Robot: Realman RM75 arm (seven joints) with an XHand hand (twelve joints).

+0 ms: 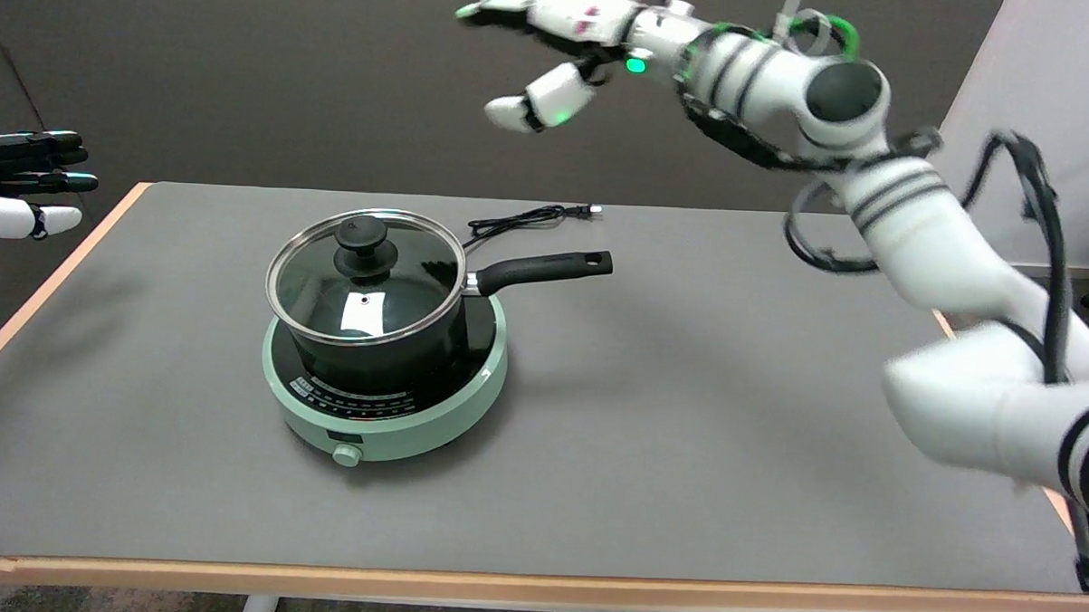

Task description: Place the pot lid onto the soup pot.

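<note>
Grey-topped table (685, 420) w/ wood edge carries 1 green hotplate (413, 428) and a black power cord (529, 218).

Right arm (918, 237) comes in from the lower right and bends up toward the top middle, with the right hand (554, 35) raised high in the air. Fingers spread apart, thumb hanging lower, holding nothing (bit of motion blur). Left hand (23, 184) hangs at the left edge, fingers straight.

The lid (365, 275) sits on the pot (389, 337), which stands on a green cooker (414, 419) on the grey surface (685, 438). The right hand (563, 35) hangs high above, fingers (524, 106) spread, empty.
</note>
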